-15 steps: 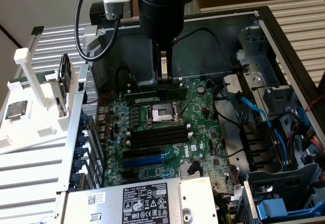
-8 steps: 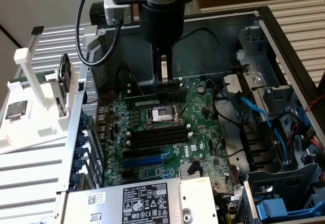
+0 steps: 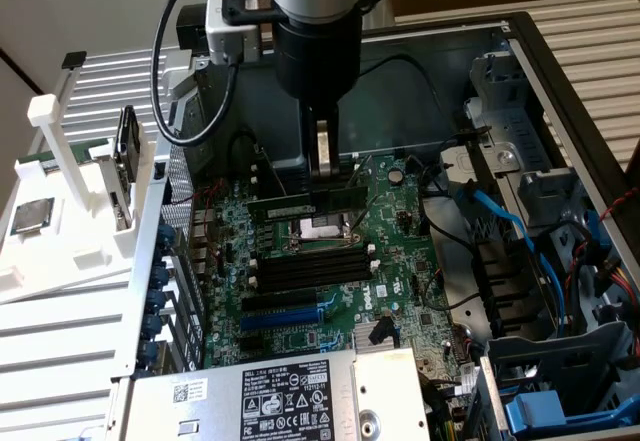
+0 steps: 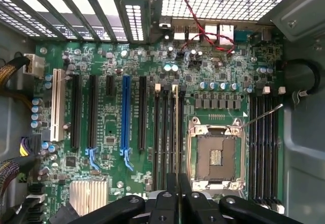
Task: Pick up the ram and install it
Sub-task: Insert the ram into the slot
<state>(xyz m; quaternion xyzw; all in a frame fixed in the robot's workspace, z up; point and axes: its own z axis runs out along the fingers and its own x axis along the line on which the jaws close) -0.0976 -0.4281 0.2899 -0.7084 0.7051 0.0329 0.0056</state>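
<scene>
Lying open, the computer case (image 3: 570, 111) takes up most of the exterior view, with its green motherboard (image 3: 400, 261) spread across the floor. The arm (image 3: 315, 21) drops in from twelve o'clock of that view. The power supply (image 3: 260, 391) sits at six o'clock, and a white rack (image 3: 60, 171) stands outside the case at nine o'clock.

Near the board's centre hangs the gripper (image 3: 325, 173), clenched on the ram (image 3: 290, 204) — the green stick is pinched by its upper edge and held level. There it crosses the twelve o'clock edge of the processor socket (image 3: 322, 227), with black slots (image 3: 310, 263) at the socket's six o'clock.

In the wrist view the ram (image 4: 175, 132) shows edge-on, in line with the slots beside the socket — whether it touches one I cannot tell. A square silver chip (image 3: 30, 217) rests on the rack.
</scene>
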